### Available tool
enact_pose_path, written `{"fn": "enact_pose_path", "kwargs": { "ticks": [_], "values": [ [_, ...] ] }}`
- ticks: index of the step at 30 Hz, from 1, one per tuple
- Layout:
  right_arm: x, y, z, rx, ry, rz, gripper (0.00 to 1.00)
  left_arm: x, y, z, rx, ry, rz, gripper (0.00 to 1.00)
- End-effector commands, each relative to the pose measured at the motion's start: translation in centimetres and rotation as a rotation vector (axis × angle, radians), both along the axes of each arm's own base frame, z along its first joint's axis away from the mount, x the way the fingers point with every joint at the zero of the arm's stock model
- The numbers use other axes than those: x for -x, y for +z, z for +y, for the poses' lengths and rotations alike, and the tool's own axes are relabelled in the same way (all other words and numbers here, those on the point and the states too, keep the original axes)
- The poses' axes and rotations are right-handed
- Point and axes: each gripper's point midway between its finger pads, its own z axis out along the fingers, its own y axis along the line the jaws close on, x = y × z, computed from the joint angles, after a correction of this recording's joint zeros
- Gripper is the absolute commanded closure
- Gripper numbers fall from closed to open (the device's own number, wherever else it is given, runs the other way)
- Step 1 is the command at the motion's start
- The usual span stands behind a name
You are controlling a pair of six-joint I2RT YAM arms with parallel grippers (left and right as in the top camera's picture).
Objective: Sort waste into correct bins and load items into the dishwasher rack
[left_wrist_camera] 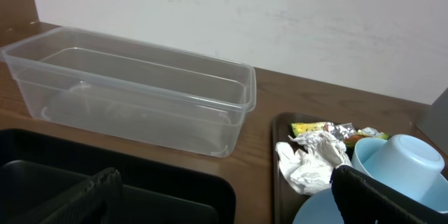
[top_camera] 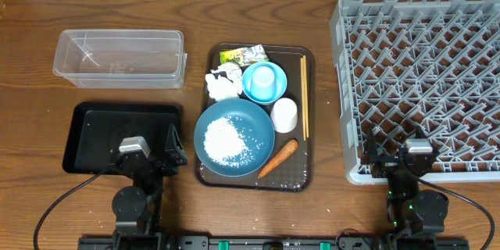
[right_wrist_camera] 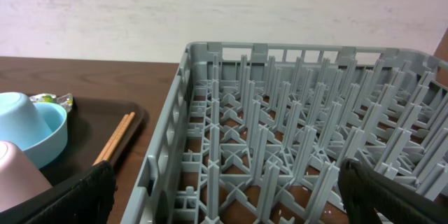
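1. Tissue (top_camera: 222,84), wrapper (top_camera: 241,55) and carrot (top_camera: 278,157) are being held on the brown tray (top_camera: 309,125), between black tray (top_camera: 74,137) and rack (top_camera: 337,86)
2. Left gripper (left_wrist_camera: 224,206) and right gripper (right_wrist_camera: 227,206) are being held wide open, empty
3. Sorting is seemingly just being started; a left reach to the tissue is being called for

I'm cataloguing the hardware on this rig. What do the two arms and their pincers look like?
Both are black with rounded joints. The left arm and right arm each carry a small grey block at the wrist and trail a thin black cable. The left pincer and right pincer have broad matte black fingers.
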Motion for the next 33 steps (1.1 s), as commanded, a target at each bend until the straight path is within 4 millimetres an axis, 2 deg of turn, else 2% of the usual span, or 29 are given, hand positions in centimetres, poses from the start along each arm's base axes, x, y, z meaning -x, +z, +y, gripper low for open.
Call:
{"fn": "enact_pose_path", "kwargs": {
  "ticks": [1, 27, 29, 33],
  "values": [
    [0.0, -0.1, -0.1, -0.007, -0.004, 0.0, 0.01, 0.0, -1.8, 0.4, -0.019, 0.021, 0.047, 0.03],
    [0.0, -0.1, -0.1, -0.006, -0.004, 0.0, 0.01, 0.0, -1.8, 0.4, -0.011, 0.019, 0.045, 0.03],
    [0.0, -0.1, -0.1, -0.006, -0.004, 0.0, 0.01, 0.0, -1.8, -0.8, 0.056, -0.038, 0.043, 0.03],
    [0.0, -0.1, -0.1, -0.006, -0.004, 0.0, 0.01, 0.6, -1.2, -5.8, 0.426, -0.288, 0.072, 0.03]
  ]
}}
